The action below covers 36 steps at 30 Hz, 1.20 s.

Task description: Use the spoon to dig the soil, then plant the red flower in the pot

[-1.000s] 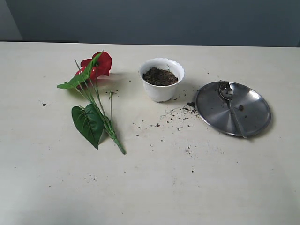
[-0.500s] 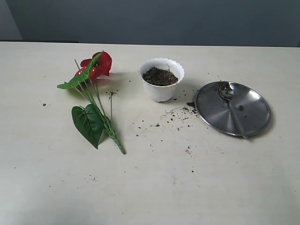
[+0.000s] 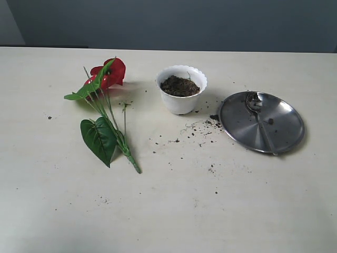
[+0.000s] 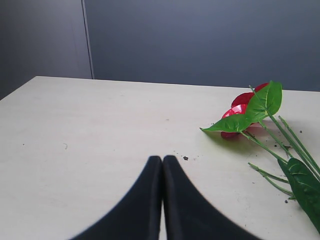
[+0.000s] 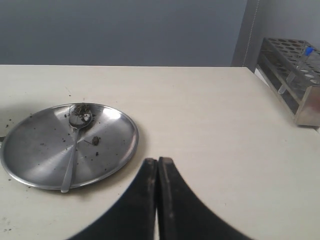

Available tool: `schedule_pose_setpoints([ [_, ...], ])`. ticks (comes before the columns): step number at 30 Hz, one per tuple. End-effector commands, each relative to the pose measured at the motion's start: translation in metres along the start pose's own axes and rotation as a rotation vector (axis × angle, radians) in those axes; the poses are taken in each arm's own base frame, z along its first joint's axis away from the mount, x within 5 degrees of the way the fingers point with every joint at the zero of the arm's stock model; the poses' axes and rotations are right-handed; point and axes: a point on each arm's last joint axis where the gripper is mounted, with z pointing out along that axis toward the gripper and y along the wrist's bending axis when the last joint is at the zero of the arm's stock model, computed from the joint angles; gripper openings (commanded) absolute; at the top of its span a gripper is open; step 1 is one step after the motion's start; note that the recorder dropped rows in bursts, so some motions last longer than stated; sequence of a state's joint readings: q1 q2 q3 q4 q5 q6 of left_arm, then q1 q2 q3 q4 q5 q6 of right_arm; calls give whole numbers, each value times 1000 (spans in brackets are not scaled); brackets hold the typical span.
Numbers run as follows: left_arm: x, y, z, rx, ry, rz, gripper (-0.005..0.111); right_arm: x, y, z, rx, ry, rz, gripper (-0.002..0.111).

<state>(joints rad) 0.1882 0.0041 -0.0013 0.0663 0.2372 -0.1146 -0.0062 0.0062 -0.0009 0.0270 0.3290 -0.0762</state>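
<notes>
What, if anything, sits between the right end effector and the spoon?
Nothing visible blocks it. The right end effector is shut over bare table. The spoon lies in the steel plate, with only the plate's low rim and a few soil crumbs beside it.

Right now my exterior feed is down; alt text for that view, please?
A white pot of dark soil stands mid-table, a red flower lying flat to its left and a spoon resting on a round steel plate to its right. Loose soil specks dot the table between pot and plate.
</notes>
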Motion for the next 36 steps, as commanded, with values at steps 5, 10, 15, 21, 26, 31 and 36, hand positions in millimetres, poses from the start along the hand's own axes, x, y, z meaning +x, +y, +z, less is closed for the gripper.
schedule_pose_setpoints([
  [5, 0, 0, 0, 0, -8, -6, 1, 0, 0, 0, 3, -11, 3, -1],
  [10, 0, 0, 0, -4, -8, 20, 1, 0, 0, 0, 3, -11, 3, -1],
  [15, -2, 4, 0, -45, -20, 215, 1, 0, 0, 0, 3, -11, 3, -1],
  [21, -29, -4, -5, 30, -334, 84, 1, 0, 0, 0, 3, -11, 3, -1],
  [26, -46, -5, -13, 56, -538, 15, 1, -1, 0, 0, 3, -15, 3, -1],
  [31, -48, -5, -14, 59, -563, 15, 1, -1, 0, 0, 3, -15, 3, -1],
  [36, -54, -6, -19, 68, -643, 12, 1, -1, 0, 0, 3, -15, 3, -1],
])
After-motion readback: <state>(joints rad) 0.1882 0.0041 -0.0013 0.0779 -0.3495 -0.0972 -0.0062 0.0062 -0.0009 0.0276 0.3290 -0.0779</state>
